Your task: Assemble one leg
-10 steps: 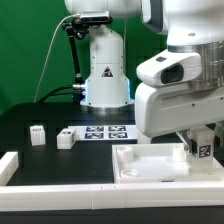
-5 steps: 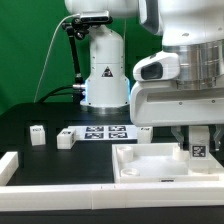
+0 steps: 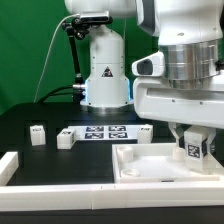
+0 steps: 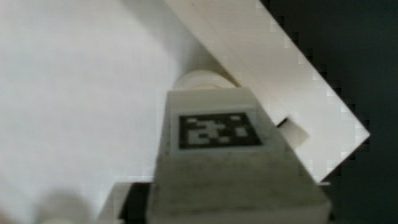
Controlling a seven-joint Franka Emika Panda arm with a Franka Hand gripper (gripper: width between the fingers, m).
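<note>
My gripper [image 3: 193,143] is shut on a leg [image 3: 194,150], a small white post with a black-and-white tag on its face. I hold it upright over the near right corner of the large flat white square panel [image 3: 150,165] at the exterior view's right. In the wrist view the leg [image 4: 221,150] fills the middle, its tag facing the camera, with its rounded end just over the panel's white surface [image 4: 80,110] beside the panel's rim [image 4: 249,45]. Two more legs [image 3: 38,134] [image 3: 66,138] lie on the black table at the exterior view's left.
The marker board [image 3: 105,132] lies in the middle in front of the robot base [image 3: 104,75]. A long white rail [image 3: 60,187] runs along the front edge, with a raised white end [image 3: 8,165] at the exterior view's left.
The arm has turned at the wrist and the gripper with the leg has come a little towards the exterior view's left over the panel's corner.
</note>
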